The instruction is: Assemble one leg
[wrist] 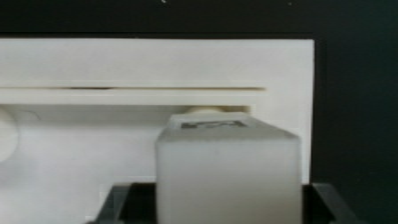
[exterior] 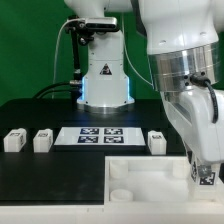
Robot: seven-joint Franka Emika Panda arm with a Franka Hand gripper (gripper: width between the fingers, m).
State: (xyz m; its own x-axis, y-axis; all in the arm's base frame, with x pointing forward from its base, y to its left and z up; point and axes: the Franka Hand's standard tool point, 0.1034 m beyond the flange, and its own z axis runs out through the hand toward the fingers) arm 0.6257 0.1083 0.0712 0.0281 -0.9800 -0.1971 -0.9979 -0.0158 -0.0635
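My gripper (exterior: 204, 170) is shut on one leg (exterior: 206, 179), a small white post with a black-and-white tag. It holds the leg upright over the near right corner of the large white tray-like part (exterior: 140, 175). In the wrist view the leg (wrist: 222, 160) stands between my two dark fingers (wrist: 128, 205), in the middle of my gripper (wrist: 226, 208). Its far end is close to a round socket (wrist: 206, 106) of the tray-like part (wrist: 125, 80). Whether the leg touches the socket I cannot tell.
Three more legs lie on the black table: two at the exterior view's left (exterior: 15, 140) (exterior: 42, 140) and one right of the marker board (exterior: 156, 141). The marker board (exterior: 97, 135) lies mid-table. The arm's base (exterior: 105, 85) stands behind it.
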